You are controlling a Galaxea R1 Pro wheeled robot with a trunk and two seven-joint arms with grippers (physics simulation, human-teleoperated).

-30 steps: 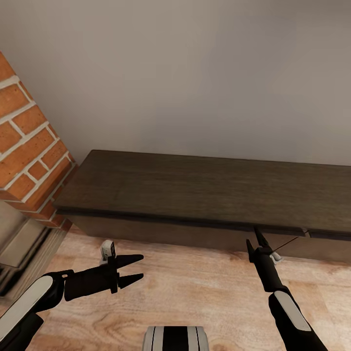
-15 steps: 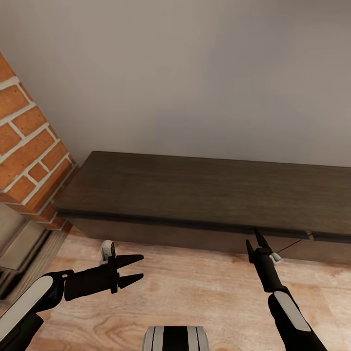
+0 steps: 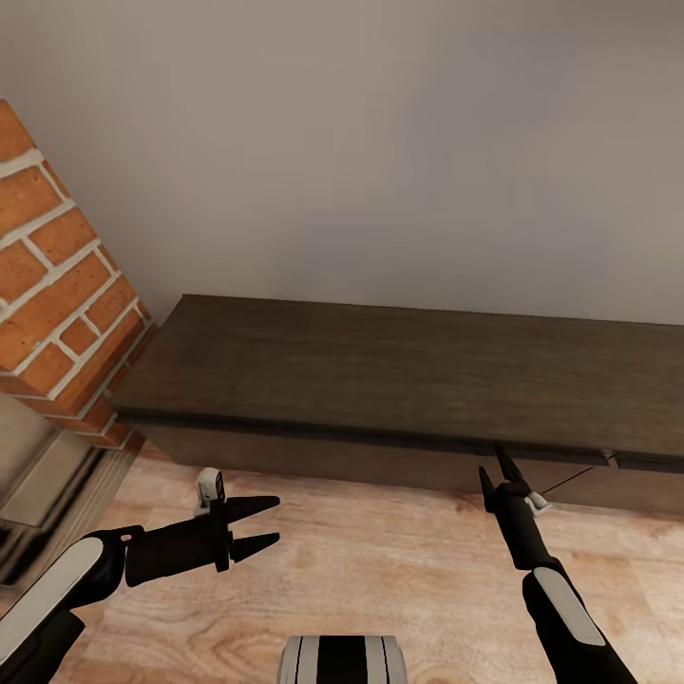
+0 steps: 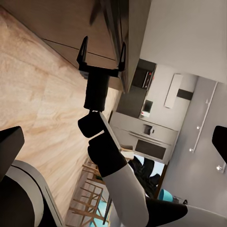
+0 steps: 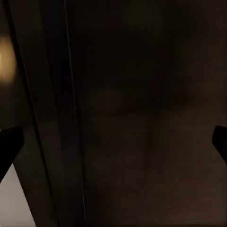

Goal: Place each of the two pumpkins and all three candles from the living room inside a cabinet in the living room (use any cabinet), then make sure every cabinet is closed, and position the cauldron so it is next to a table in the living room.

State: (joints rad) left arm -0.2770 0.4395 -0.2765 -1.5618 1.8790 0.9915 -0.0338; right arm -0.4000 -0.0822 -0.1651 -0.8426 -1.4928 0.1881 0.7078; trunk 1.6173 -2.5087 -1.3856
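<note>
The long, low dark-brown cabinet stands against the wall, its drawer fronts shut; a seam between two fronts shows at the right. My right gripper is open and points up at the drawer front just under the top's lip, very close to it. In the right wrist view the dark cabinet front is right ahead. My left gripper hangs open and empty over the floor before the cabinet's left part. In the left wrist view the right gripper shows open beside the cabinet. Pumpkins, candles, cauldron and table are out of view.
A red brick fireplace column rises at the left, touching the cabinet's left end. Pale wood floor lies between me and the cabinet. A plain grey wall stands behind. A kitchen shows far off in the left wrist view.
The whole picture has drifted slightly right and down, so the camera moved a little. Both grippers keep the same pose and stay open.
</note>
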